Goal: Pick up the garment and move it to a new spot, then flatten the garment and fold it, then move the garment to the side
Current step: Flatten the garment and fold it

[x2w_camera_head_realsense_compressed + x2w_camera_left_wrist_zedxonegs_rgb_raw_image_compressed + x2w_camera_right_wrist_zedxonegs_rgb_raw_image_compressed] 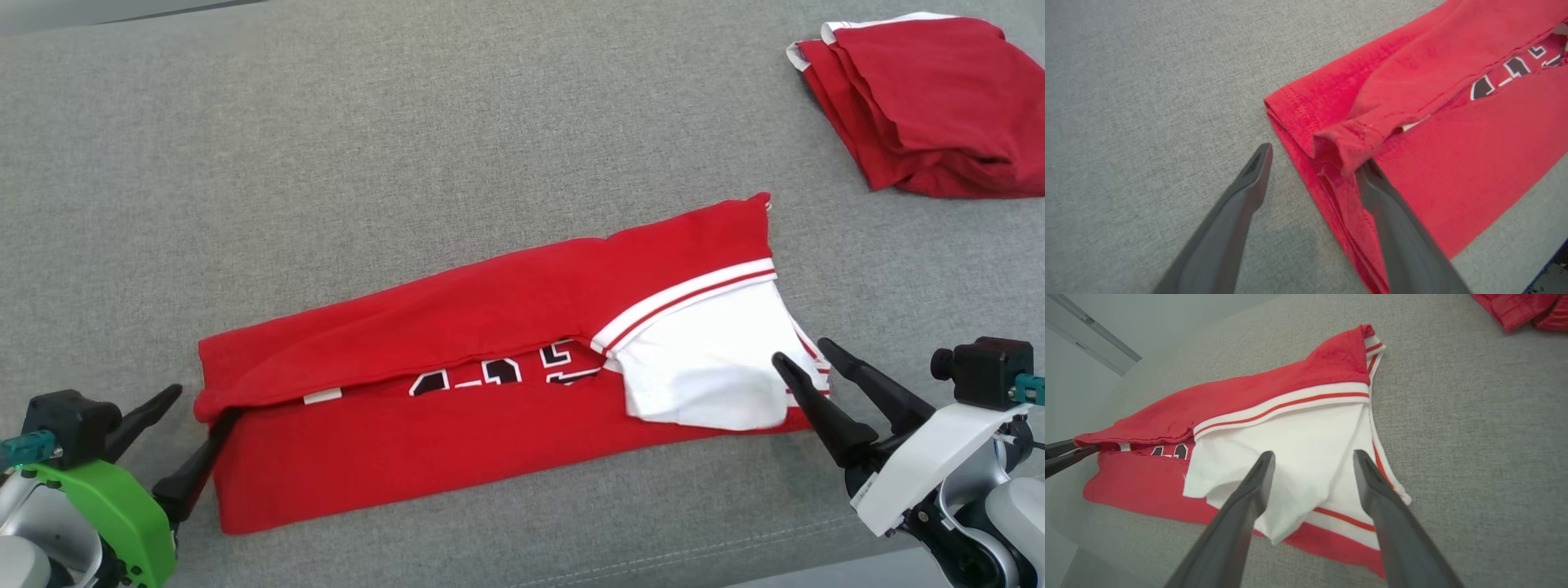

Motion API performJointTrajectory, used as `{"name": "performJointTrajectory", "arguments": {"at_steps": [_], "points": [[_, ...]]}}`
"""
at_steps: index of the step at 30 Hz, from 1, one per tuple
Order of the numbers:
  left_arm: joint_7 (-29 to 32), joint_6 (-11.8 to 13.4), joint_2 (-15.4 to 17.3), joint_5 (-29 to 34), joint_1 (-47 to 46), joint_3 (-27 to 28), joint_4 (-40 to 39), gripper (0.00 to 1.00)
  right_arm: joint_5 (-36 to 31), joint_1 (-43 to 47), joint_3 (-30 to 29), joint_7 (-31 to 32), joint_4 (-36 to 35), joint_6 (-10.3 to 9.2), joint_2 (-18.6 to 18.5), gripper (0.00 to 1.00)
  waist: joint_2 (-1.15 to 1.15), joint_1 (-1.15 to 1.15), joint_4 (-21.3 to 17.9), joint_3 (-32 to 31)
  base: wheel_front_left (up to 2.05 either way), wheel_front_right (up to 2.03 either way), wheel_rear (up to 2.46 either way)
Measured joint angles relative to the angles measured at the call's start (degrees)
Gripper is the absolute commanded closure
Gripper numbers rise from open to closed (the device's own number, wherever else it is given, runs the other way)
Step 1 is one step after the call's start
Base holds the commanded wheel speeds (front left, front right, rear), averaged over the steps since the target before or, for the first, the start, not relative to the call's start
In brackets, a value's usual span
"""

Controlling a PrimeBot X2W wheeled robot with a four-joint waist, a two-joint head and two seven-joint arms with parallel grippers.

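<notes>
Red garment (490,327) lies folded into a long band on the grey worktop (408,122), running from the lower left up toward the right in the head view. Its upper flap is folded down over the body, and black-and-white print (490,377) and a small white tag (322,397) show in the slit below that flap. At the right end a white sleeve (702,359) with red-and-white striped trim (686,302) lies on top of the red cloth.

The left gripper (204,402) sits at the band's left end with its jaws wide apart and nothing held. In the left wrist view (1316,157) one finger (1249,192) hangs over bare worktop just off the hem, while the other (1392,212) is over the red cloth with its tip under the curled lip of the upper flap. The hemmed edge of the garment (1453,163) runs down between the two fingers.

The right gripper (800,349) is at the opposite end, jaws also spread wide and gripping nothing. Its fingertips lie at the outer edge of the white sleeve in the head view. In the right wrist view (1313,453) both fingers point over the sleeve (1298,441), with white cloth showing between them; whether they touch it I cannot tell.

A second red garment (922,106), folded into a thick stack, lies well apart at the far right corner of the worktop.
</notes>
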Motion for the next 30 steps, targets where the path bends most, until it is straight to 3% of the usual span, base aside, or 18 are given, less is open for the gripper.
{"name": "performJointTrajectory", "arguments": {"at_steps": [6,10,14,20,30], "points": [[4.9,2.0,1.7,-3.1,2.4,0.6,-1.5,0.0,0.4,0.0,-0.8,0.1,-0.2,-0.41,-0.5,0.0,0.0,0.0,0.0,-1.0,0.0,0.0,0.0],[3.6,3.4,1.9,-3.5,2.7,3.0,-6.0,0.0,0.6,0.0,-2.2,0.2,-0.2,-0.86,-1.5,0.0,0.0,0.0,0.1,-1.9,0.0,0.0,0.0],[0.3,6.7,1.7,-2.3,1.3,6.0,-9.0,0.0,1.4,-0.3,-2.9,0.8,0.1,-1.49,-1.9,0.0,0.0,0.0,0.6,-2.6,0.0,0.0,0.0],[-4.6,12.3,-1.0,1.4,0.5,8.5,-10.9,0.0,1.5,-1.7,-2.7,3.2,2.7,-2.04,-1.9,0.0,0.0,0.0,1.7,-3.4,0.0,0.0,0.0],[-9.3,13.6,-6.4,4.8,0.8,8.8,-12.5,0.0,3.5,-6.2,-2.4,6.8,8.0,-2.25,-0.6,0.0,0.0,0.0,4.6,-3.7,0.0,0.0,0.0]]}}
